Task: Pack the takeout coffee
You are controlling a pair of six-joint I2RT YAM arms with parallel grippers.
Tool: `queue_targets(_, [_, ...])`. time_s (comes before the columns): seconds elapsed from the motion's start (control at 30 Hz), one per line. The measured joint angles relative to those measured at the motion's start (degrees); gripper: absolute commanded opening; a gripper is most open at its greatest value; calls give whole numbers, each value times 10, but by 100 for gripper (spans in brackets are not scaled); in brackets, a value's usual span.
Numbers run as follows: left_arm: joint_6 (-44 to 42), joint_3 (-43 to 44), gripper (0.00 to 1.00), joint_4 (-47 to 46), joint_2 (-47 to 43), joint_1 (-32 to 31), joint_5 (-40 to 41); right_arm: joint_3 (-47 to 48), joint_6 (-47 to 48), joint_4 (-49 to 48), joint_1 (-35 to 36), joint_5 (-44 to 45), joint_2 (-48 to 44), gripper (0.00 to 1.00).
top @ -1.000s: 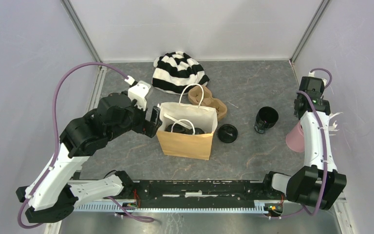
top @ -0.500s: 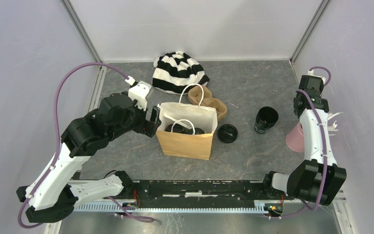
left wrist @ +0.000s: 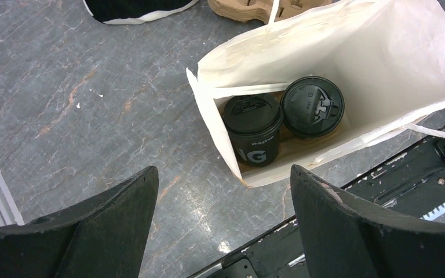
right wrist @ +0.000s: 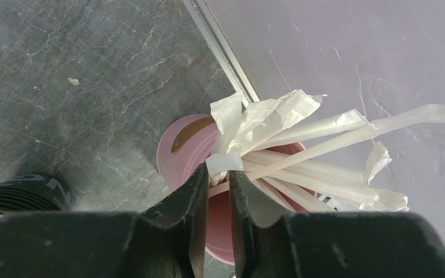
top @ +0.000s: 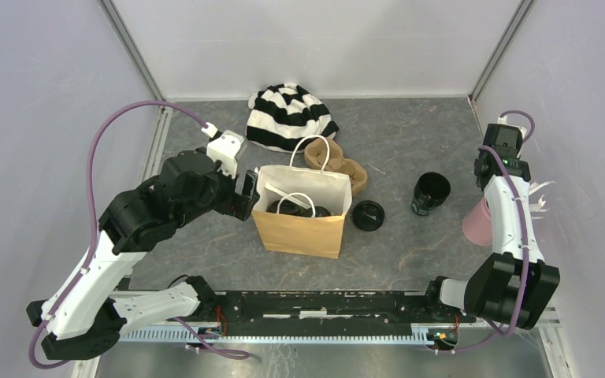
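Note:
Two black takeout coffee cups with lids [left wrist: 252, 136] [left wrist: 313, 106] stand side by side inside the open brown paper bag [top: 303, 228]. My left gripper [left wrist: 223, 171] hovers just left of the bag, open and empty, with the bag's near corner ahead of it. At the far right, my right gripper [right wrist: 217, 171] points down into the pink cup [right wrist: 179, 150]. Its fingers are pinched on the end of a white paper-wrapped stick [right wrist: 225, 163] among several sticks. In the top view the right arm's wrist [top: 504, 161] hides those fingers.
An open black cup [top: 429, 191] and a loose black lid [top: 368, 215] sit on the table right of the bag. The brown cardboard carrier [top: 339, 167] and a striped hat [top: 290, 116] lie behind the bag. The right wall stands close beside the pink cup [top: 476, 222].
My right gripper's jaws have narrowed onto the white stick in the pink cup. The left arm and the bag have stayed where they were.

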State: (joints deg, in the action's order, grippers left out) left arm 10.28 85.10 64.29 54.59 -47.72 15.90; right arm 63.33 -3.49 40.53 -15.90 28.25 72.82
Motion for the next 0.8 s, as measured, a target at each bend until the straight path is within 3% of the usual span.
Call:
queue_targets(0.13, [0,0,89,0,0,0,2,-6,4,-2,-1,3,0,16])
queue_targets(0.53, [0,0,89,0,0,0,4,-6,19,2,-1,3,-4,7])
queue_targets(0.8, [0,2,88,2,1,0,4,21,23,53,-1,-13,-54,7])
